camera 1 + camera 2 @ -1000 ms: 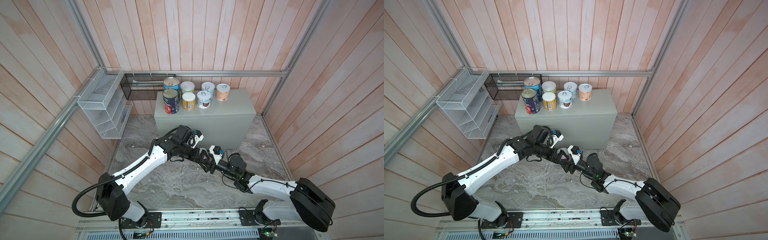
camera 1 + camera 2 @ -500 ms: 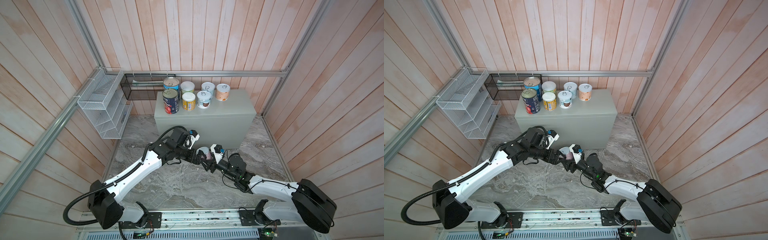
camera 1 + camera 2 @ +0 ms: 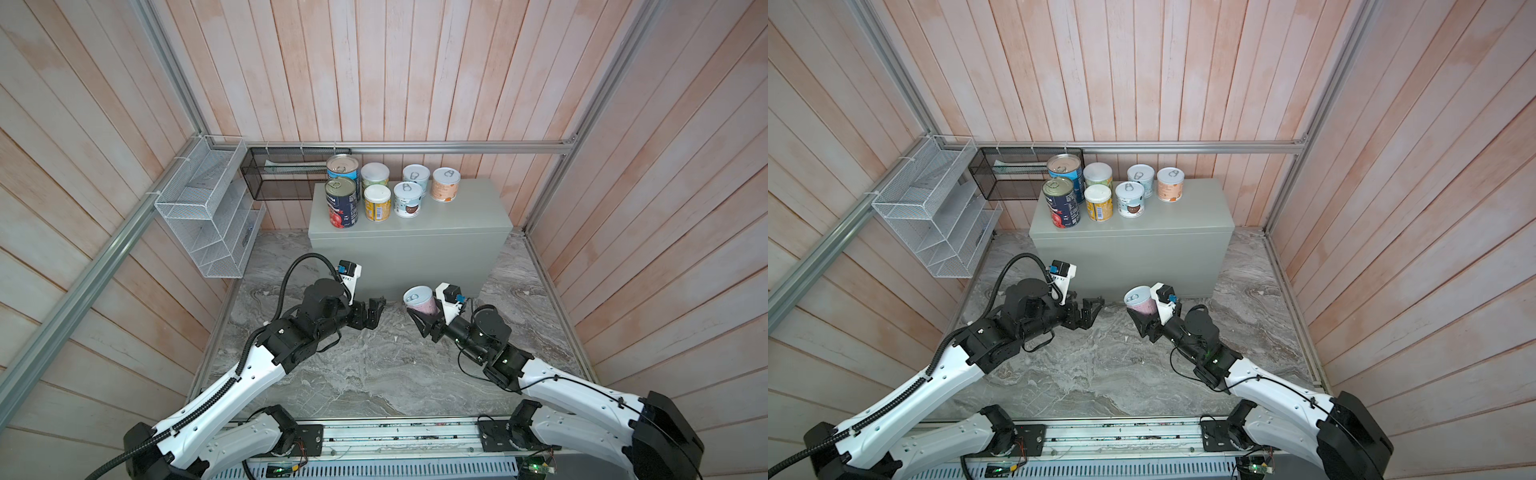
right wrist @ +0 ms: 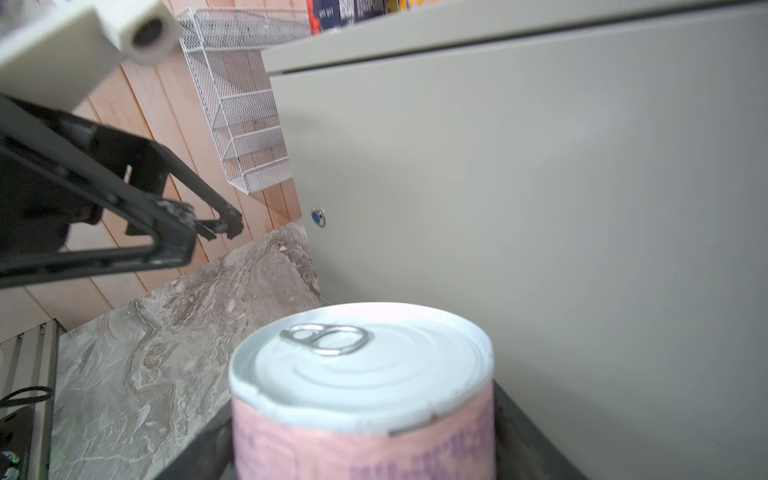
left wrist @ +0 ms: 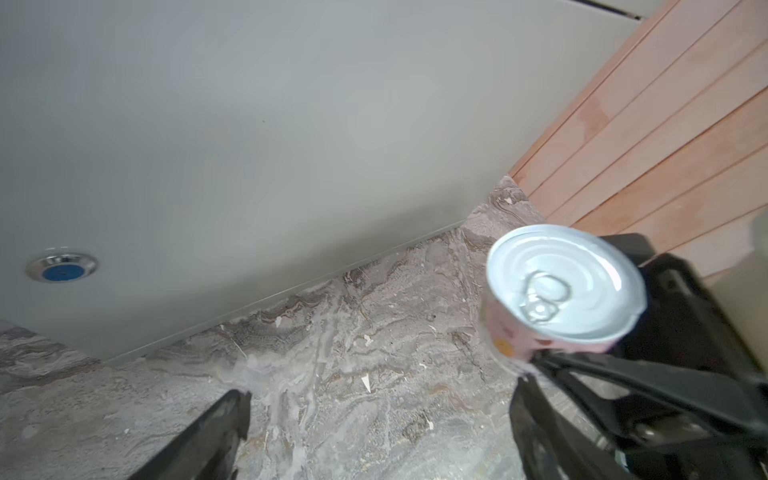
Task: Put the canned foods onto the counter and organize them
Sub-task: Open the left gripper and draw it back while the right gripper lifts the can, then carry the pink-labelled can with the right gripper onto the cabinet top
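A second ago both claws met mid-floor around the can. Since then the left claw [image 3: 373,309] has backed off toward 9 o'clock, its jaws spread wide and empty. The right claw [image 3: 424,311] keeps pinching the pink can [image 3: 419,296], pull-tab lid up and slightly tilted, over the marble floor [image 3: 365,374] at 6 o'clock of the counter [image 3: 469,208]. Seven other cans [image 3: 377,202] stand unmoved at the counter top's 10 o'clock corner.
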